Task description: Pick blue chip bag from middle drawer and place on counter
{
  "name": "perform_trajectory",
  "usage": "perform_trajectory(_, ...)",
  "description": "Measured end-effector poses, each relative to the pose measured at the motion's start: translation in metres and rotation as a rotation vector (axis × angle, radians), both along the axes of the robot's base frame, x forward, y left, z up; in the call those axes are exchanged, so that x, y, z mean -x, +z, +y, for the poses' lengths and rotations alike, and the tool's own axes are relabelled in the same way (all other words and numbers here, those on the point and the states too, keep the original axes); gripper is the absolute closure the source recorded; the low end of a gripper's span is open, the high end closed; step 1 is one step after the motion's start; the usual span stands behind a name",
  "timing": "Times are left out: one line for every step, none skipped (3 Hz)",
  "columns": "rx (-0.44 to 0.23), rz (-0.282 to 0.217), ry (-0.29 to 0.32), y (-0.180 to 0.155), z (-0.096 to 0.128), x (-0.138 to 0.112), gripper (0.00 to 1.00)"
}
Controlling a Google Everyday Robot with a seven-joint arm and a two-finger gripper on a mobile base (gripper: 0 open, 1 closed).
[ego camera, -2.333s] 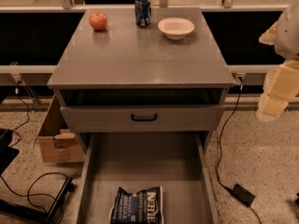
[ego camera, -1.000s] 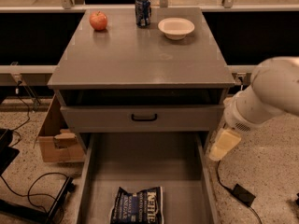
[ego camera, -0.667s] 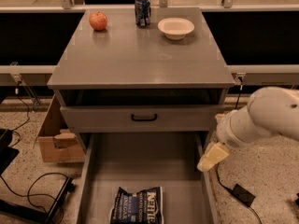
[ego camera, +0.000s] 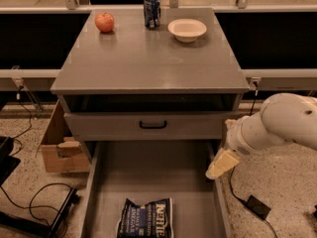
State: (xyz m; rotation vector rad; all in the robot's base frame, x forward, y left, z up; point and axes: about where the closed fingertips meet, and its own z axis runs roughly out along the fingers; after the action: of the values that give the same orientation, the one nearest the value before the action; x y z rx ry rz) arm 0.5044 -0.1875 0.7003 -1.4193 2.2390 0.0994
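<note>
You are looking at a dim, warm, yellowish scene. The light comes from above and falls mostly on the counter (ego camera: 143,66), which has a soft shine near its middle. The bowl (ego camera: 186,29) and apple (ego camera: 104,22) throw small shadows. Under the counter top it is dark. The middle drawer (ego camera: 148,175) looks dull and grey. The gripper (ego camera: 222,163) hangs pale over the drawer's right wall, below the bright white arm (ego camera: 280,125).

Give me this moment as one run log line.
blue chip bag: lying on middle drawer floor, not grasped | claw: by drawer's right wall, apart from bag | counter: apple, soda can, bowl
</note>
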Motion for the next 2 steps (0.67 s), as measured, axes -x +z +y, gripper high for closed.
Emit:
perform_trajectory(-0.06, 0.046, 0.05, -0.043, 0.033, 0.001, 0.0)
perform_trajectory(-0.167, 0.103, 0.095, -0.101, 0.074, 0.013, 0.0)
